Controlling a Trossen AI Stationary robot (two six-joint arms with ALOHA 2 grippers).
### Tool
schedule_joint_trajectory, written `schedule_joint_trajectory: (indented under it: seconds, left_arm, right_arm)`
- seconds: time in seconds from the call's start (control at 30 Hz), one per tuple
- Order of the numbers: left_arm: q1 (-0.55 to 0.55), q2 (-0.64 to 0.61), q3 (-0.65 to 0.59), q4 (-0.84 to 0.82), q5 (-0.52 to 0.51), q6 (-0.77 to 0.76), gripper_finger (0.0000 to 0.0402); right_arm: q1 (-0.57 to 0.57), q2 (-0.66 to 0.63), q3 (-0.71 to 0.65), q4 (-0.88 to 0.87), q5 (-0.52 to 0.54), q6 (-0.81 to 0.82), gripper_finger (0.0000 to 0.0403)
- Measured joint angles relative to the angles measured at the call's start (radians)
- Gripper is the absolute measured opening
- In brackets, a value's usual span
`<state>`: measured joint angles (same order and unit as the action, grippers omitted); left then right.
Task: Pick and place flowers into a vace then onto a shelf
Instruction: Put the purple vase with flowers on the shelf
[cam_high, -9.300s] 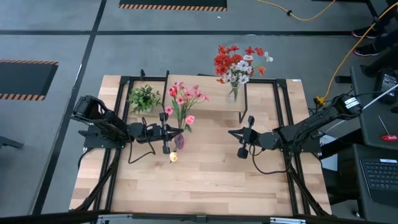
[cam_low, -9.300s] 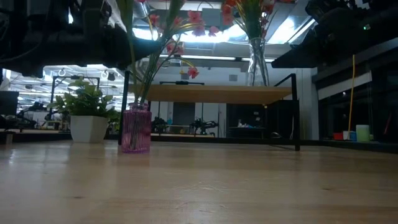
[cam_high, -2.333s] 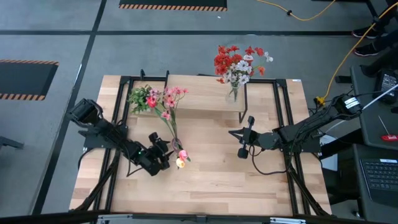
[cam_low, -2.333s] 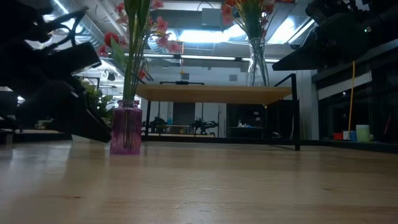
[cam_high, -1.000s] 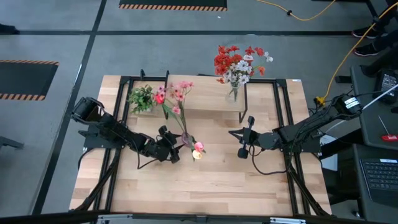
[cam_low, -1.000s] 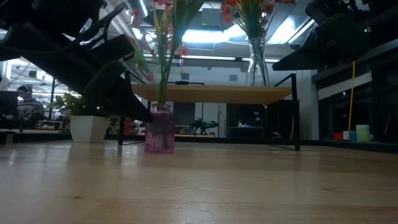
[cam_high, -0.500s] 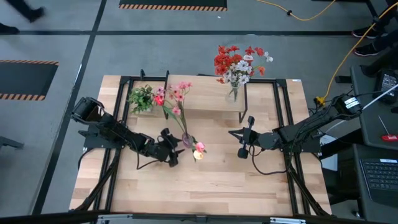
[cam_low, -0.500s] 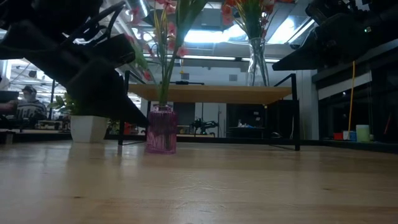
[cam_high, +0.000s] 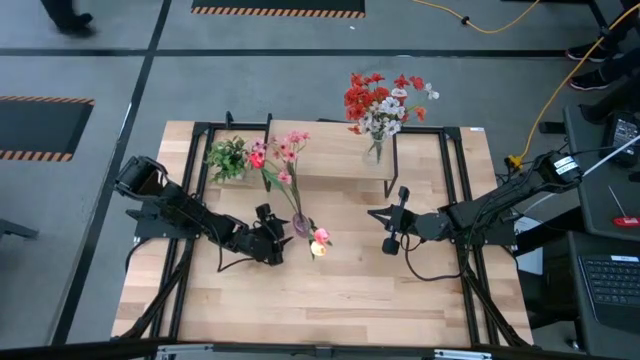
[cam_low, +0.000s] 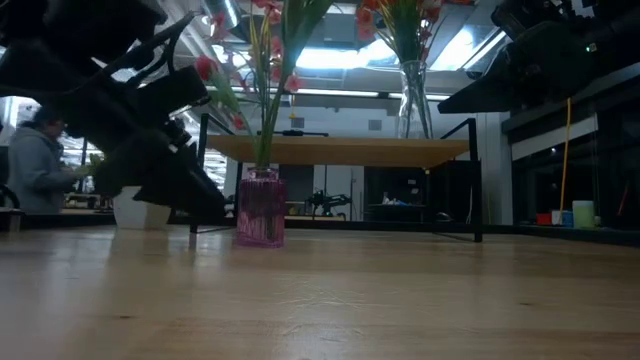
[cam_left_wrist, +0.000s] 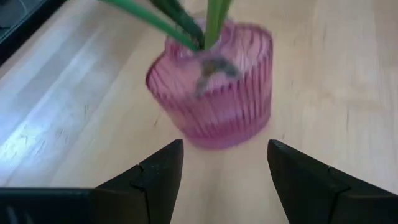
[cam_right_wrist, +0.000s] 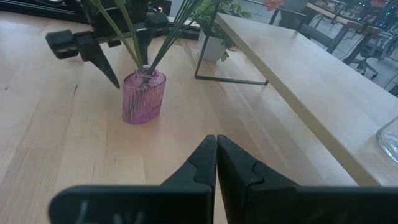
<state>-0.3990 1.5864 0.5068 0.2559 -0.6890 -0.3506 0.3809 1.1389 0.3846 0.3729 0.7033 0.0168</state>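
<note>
the pink vase (cam_high: 300, 225) now stands free on the surface (cam_high: 350, 290), near its middle and a little toward 9 o'clock, with the flowers (cam_high: 278, 152) rising from its mouth and leaning toward 12 o'clock. a second ago the left gripper (cam_left_wrist: 219, 163) sat close in on the vase; now it has backed off a touch toward 9 o'clock, and the left wrist view shows its jaws spread wide with the vase clear of both fingers (cam_left_wrist: 158, 177), just ahead of them and untouched. two seconds back the vase stood farther toward 8 o'clock, so it has been carried in toward the centre and set down upright.

that reads as a release: the vase seems to be parked where the other arm can reach it, or where the left arm can take a fresh hold. either way the filling step looks done for this bunch, and the lift onto the shelf (cam_high: 330, 160) is what remains.

the right gripper (cam_high: 391, 243) waits at 3 o'clock of the vase, well apart from it, jaws clenched on nothing, as they have been throughout.

the shelf runs along the 12 o'clock edge, already bearing a clear vase (cam_high: 375, 150) of red and white blooms toward 1 o'clock, and a small green plant (cam_high: 230, 160) stands on the table beside the shelf at 11 o'clock. the gap between them looks like the likely spot for the pink vase.
</note>
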Motion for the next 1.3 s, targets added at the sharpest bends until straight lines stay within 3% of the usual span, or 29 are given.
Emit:
schedule_joint_trajectory:
  seconds: [0.37,0.57,0.8,1.03,1.3]
  left_arm:
    - [0.036,0.000,0.000,-0.055,-0.256,-0.005,0.0226]
    - [0.078,0.000,0.000,-0.049,-0.278,-0.002,0.0226]
    - [0.115,0.000,0.000,-0.005,-0.164,0.002,0.0226]
    - [0.117,0.000,0.000,0.092,-0.038,0.101,0.0226]
    - [0.104,0.000,0.000,0.094,0.139,0.101,0.0226]
  right_arm:
    - [0.000,0.000,0.000,0.000,0.000,-0.004,0.0016]
    - [0.000,0.000,0.000,0.000,0.000,-0.004,0.0016]
    - [0.000,0.000,0.000,0.000,0.000,-0.004,0.0016]
    - [0.000,0.000,0.000,0.000,0.000,-0.004,0.0016]
    - [0.000,0.000,0.000,0.000,0.000,-0.004,0.0016]
